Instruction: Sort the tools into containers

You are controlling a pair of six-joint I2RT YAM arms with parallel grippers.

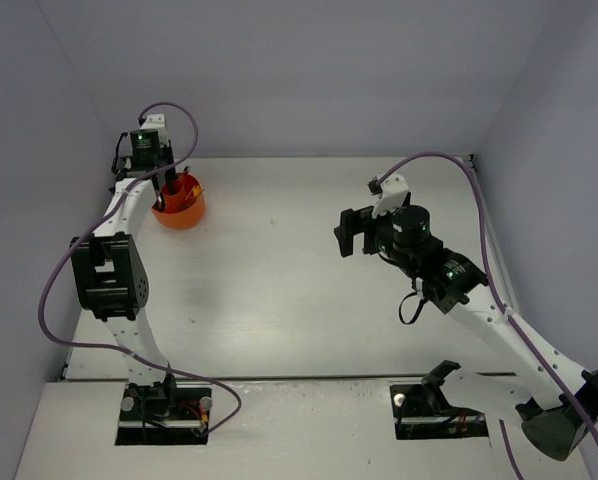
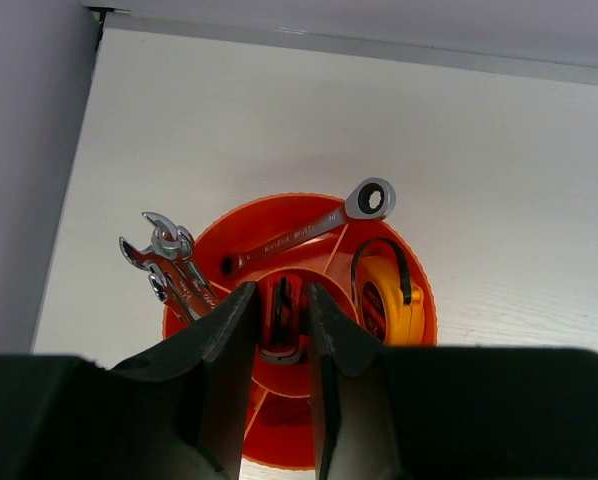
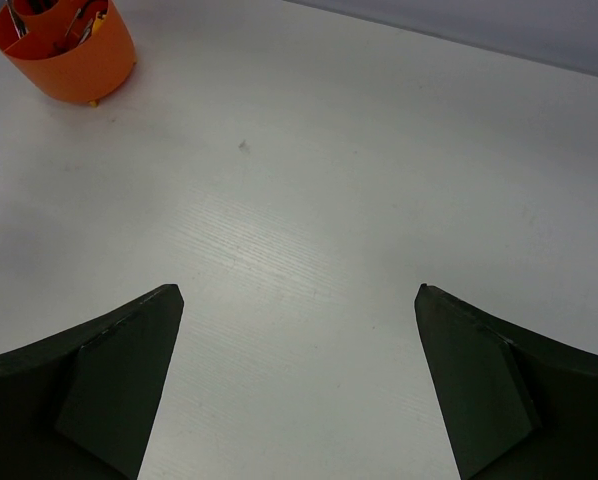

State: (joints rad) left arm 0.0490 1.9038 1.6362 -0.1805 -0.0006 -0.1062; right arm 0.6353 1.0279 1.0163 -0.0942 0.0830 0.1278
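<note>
The left gripper (image 2: 279,330) hangs over the orange tub (image 2: 279,215) at the table's (image 1: 299,280) far left corner, fingers narrowly parted around a red-black handled tool (image 2: 282,318) in the central ring; whether they press it I cannot tell. Silver wrenches (image 2: 169,262), a ratchet wrench (image 2: 309,228) and a tape measure (image 2: 387,295) fill the compartments. The right gripper (image 3: 299,380) gapes wide, empty

You are looking at two white-shelled arms with black joint housings, purple cables looping along each, green lights glowing on the wrists, and matte black wedge-shaped fingers (image 3: 109,390) tapering forward.
</note>
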